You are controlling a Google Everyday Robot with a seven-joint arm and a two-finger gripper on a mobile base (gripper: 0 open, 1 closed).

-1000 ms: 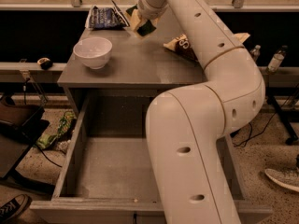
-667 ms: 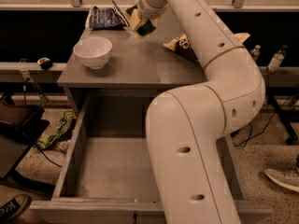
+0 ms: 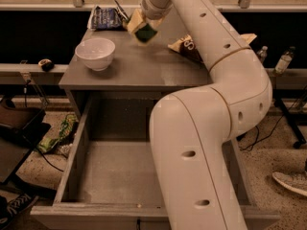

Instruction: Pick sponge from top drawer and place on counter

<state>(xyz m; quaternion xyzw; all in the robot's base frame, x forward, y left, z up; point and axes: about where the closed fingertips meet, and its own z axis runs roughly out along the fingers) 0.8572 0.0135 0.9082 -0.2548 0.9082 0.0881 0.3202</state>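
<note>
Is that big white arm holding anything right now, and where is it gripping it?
Yes: the gripper holds the sponge by its upper end, tilted over the far part of the counter.

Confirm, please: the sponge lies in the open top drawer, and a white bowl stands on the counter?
Not quite. In the camera view the sponge is not in the open top drawer; the gripper holds it over the far side of the counter. The white bowl does stand on the counter.
</note>
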